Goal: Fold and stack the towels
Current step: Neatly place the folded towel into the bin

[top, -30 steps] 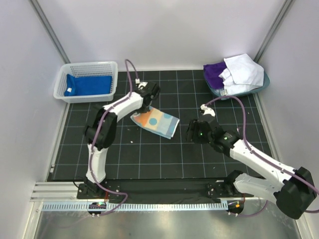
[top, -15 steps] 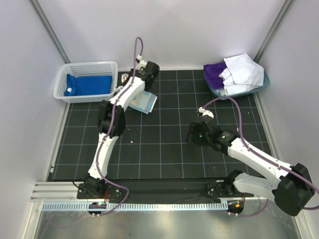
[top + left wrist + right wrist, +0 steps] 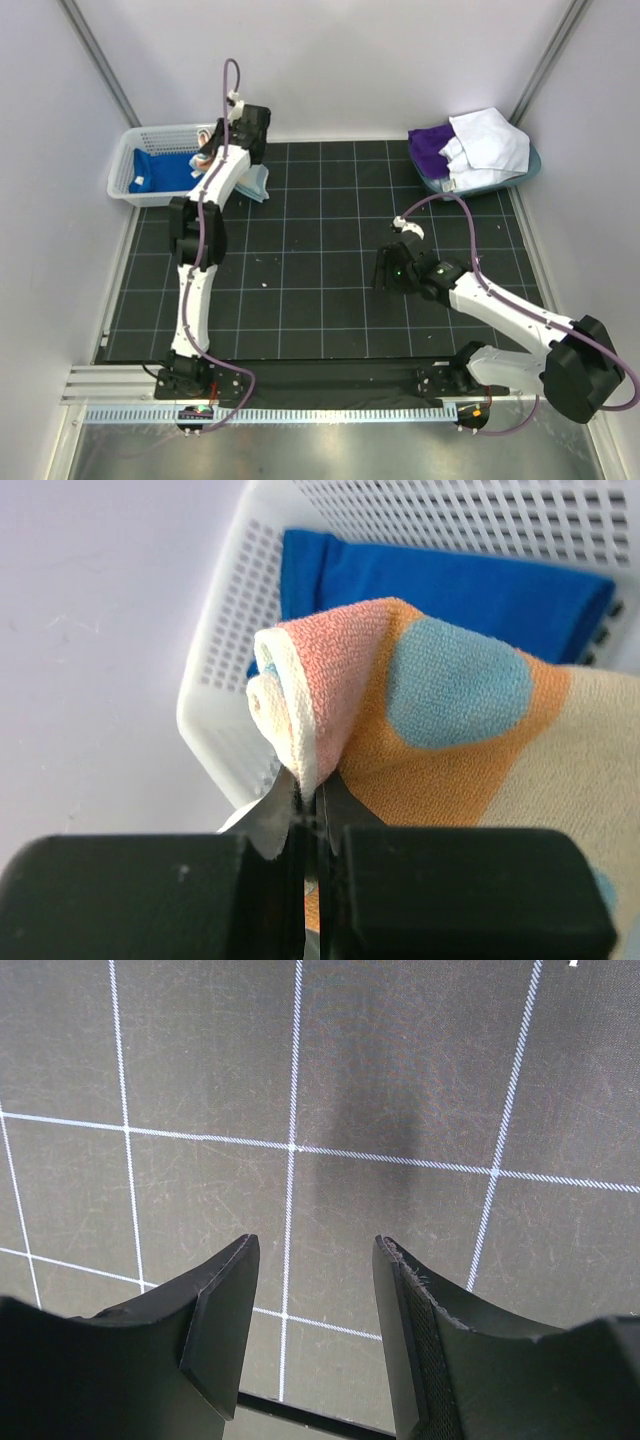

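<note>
Idling low over the mat [image 3: 200,1060], the right gripper [image 3: 315,1250] is standing wide and empty. Farther out, the left gripper [image 3: 308,795] is pinching the dotted towel [image 3: 450,710] by a rolled corner. Over the last second it has been swinging that towel off mid-mat to the basket [image 3: 225,680], so folding looks finished and stacking is starting. The towel is dangling at the basket's corner, with the blue towel [image 3: 450,580] lying inside just beyond. Farthest off, 2 more, a white towel [image 3: 490,140] and a purple towel [image 3: 430,150], are waiting in the tub [image 3: 532,165].
</note>
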Available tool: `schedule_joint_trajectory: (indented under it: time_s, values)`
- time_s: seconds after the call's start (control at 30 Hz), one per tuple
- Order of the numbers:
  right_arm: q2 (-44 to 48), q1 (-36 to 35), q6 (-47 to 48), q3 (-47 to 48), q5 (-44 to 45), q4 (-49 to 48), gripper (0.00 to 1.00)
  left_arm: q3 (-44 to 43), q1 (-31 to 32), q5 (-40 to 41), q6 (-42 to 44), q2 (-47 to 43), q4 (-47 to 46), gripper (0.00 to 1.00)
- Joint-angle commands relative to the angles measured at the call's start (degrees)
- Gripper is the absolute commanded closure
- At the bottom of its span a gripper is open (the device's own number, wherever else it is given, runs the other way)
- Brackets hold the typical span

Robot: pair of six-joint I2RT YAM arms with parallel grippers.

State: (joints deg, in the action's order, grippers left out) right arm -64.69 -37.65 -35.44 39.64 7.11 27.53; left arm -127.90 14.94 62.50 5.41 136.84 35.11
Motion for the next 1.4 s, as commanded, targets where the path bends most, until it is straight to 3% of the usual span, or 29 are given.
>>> schedule_joint_trajectory:
  time_s: [0.0,0.43,0.7,0.83,0.9,0.97,1.03,1.13,1.37]
  values:
    - [-0.44,0.03,0.81,0.62,-0.08,-1.69,0.44,2.38,-1.84,1.13,6.43,-3.77,-13.97,1.0]
    - [-3.25,0.03,1.69,0.26,-1.14,-3.27,0.44,10.91,-10.28,-4.31,4.43,-3.24,-25.26,1.0]
    - [-5.71,-0.23,2.66,1.58,-1.67,-2.83,0.44,10.3,-14.14,-6.77,6.45,0.17,-30.27,1.0]
    - [-6.24,-0.76,2.66,1.94,-1.23,-2.04,0.44,5.57,-18.0,-8.97,5.23,3.26,-29.05,1.0]
    - [-6.5,-0.76,2.75,1.58,-0.96,-1.87,0.44,3.63,-19.59,-12.65,1.91,4.31,-25.04,0.88]
    - [-6.77,-0.76,2.57,1.32,-0.61,-1.86,0.44,0.46,-21.35,-14.78,-0.74,6.16,-22.21,0.5]
    - [-7.38,-0.85,2.66,1.32,-0.52,-1.78,0.44,-0.51,-21.97,-15.47,-4.43,6.86,-19.3,0.25]
    - [-7.74,-1.2,2.22,1.32,-0.52,-2.21,0.44,-1.04,-22.76,-16.44,-8.57,6.26,-16.76,0.18]
    - [-7.74,-1.9,1.95,1.32,-0.08,-3.18,0.44,2.56,-22.15,-16.89,-12.52,0.63,-17.09,0.15]
